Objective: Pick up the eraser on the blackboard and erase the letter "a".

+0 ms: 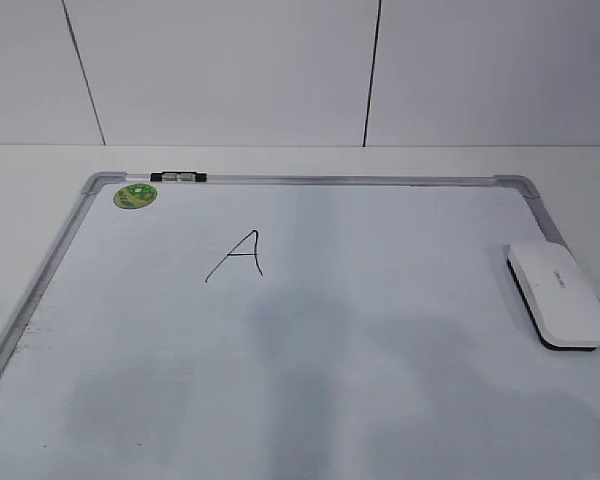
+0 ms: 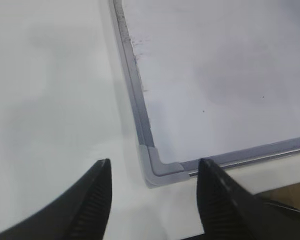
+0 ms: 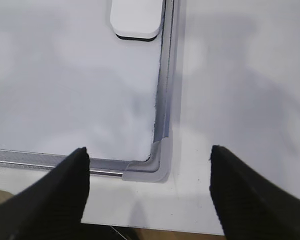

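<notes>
The white eraser (image 1: pixel 558 293) lies flat at the right edge of the blackboard (image 1: pixel 330 181), a white board with a silver frame. It also shows at the top of the right wrist view (image 3: pixel 136 17). One black letter (image 1: pixel 238 255) is written left of centre, an angular capital "A"; no cursive lowercase "a" shows. My left gripper (image 2: pixel 154 162) is open and empty over the board's near left corner (image 2: pixel 157 170). My right gripper (image 3: pixel 148 150) is open and empty over the near right corner (image 3: pixel 155 167), well short of the eraser. Neither gripper shows in the exterior view.
A green round sticker (image 1: pixel 135 195) sits at the board's far left corner, with a small black-and-white clip (image 1: pixel 178 177) on the top frame beside it. A white table (image 1: pixel 30 170) lies around the board and a white wall stands behind. The table's front edge shows in the right wrist view (image 3: pixel 190 232).
</notes>
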Controlling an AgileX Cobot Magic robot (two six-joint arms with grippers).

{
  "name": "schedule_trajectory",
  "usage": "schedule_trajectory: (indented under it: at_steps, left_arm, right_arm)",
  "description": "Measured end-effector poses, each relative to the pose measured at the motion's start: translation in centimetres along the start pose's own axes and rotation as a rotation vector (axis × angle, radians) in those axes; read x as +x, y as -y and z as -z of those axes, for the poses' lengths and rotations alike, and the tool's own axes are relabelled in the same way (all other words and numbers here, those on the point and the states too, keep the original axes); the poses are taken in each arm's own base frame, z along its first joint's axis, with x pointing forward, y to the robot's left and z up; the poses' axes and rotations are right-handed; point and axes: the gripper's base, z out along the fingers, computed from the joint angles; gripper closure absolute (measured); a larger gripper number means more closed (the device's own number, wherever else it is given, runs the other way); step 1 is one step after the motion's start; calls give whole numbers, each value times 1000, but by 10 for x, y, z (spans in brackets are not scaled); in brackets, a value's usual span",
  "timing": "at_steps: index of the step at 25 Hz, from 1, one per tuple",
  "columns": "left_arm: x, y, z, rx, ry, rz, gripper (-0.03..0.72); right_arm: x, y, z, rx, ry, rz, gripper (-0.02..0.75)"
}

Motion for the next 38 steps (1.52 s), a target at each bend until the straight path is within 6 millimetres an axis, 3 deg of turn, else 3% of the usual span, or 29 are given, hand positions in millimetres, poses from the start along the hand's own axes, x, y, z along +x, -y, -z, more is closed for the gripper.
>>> schedule_trajectory:
  at_steps: [16,38]
  left_arm:
    - [32,6,36,-82,320,20,276]
    - [33,7,37,-80,328,19,276]
  right_arm:
    - [25,-1,28,103,249,-84,145]
    - [29,-1,31,107,279,-83,146]
